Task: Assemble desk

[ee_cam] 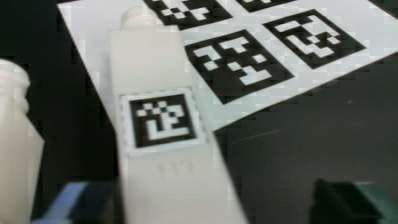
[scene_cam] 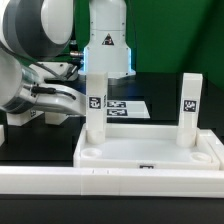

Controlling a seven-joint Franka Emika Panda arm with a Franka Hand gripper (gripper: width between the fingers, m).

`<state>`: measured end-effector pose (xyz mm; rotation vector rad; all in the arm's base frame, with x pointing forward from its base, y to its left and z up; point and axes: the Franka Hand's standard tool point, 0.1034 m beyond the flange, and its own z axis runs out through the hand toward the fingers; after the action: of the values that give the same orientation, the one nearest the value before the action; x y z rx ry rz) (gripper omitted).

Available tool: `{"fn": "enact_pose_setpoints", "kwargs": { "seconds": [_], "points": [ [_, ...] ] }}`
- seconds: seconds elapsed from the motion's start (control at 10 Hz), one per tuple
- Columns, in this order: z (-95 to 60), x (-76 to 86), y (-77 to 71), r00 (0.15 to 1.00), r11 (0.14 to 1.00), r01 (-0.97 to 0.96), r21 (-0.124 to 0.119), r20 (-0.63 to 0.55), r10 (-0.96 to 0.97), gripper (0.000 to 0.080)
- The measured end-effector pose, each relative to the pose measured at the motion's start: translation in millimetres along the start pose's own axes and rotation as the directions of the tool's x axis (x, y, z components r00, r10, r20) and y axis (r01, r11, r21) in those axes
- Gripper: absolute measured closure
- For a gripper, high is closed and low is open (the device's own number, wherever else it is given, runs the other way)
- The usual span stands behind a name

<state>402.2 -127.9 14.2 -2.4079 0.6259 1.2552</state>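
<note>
White plastic everywhere: the tabletop (scene_cam: 150, 150) is a shallow rectangular tray with a raised rim and round corner sockets. It sits on the black table (scene_cam: 30, 150), just behind the long white rail (scene_cam: 40, 183). Two square-section legs stand upright at its far corners, one leg (scene_cam: 95, 105) on the exterior view's left and the second leg (scene_cam: 190, 108) on the right. Each has a black-and-white square tag, pattern only, nothing readable. The gripper (ee_cam: 205, 200) is spread around another leg lying on the table, fingers (ee_cam: 347, 195) either side with a gap showing, not clamped. The marker board (scene_cam: 128, 106) lies flat behind.
</note>
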Motion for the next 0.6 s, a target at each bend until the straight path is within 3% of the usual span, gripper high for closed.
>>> {"fn": "enact_pose_setpoints", "kwargs": {
  "seconds": [0.2, 0.6],
  "points": [
    [0.0, -0.3, -0.2, 1.000, 1.000, 0.000, 0.000, 0.001, 0.000, 0.0508],
    [-1.7, 0.2, 0.5, 1.000, 1.000, 0.009, 0.003, -0.002, -0.009, 0.0508]
  ]
}}
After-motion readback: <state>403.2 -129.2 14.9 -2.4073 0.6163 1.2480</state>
